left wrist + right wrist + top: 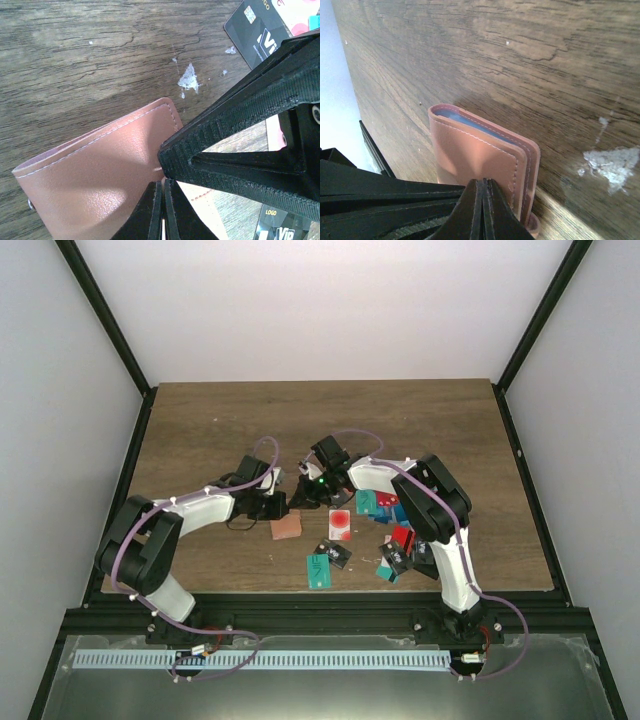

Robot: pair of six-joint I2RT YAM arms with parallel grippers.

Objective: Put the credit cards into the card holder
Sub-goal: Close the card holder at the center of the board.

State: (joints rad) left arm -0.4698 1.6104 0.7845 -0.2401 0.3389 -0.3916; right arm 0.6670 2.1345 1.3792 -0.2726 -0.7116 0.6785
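The card holder (286, 528) is a salmon-brown wallet lying folded on the wood, with bluish pockets showing at its edge (470, 125). My left gripper (163, 184) is shut, its tips down on the holder's cover (95, 175) with nothing seen between them. My right gripper (483, 182) is also shut and rests its tips on the same cover, close beside the left one. The right gripper's fingers (240, 125) cross the left wrist view. The credit cards lie to the right: a red-and-white one (339, 524), a teal one (320, 571), a black one (338, 555).
More cards in red, teal and black (398, 545) are heaped near the right arm's elbow. Black cards (255, 30) lie to the right of the holder. White scuff marks (188, 79) spot the table. Black frame rails border the table (130, 455).
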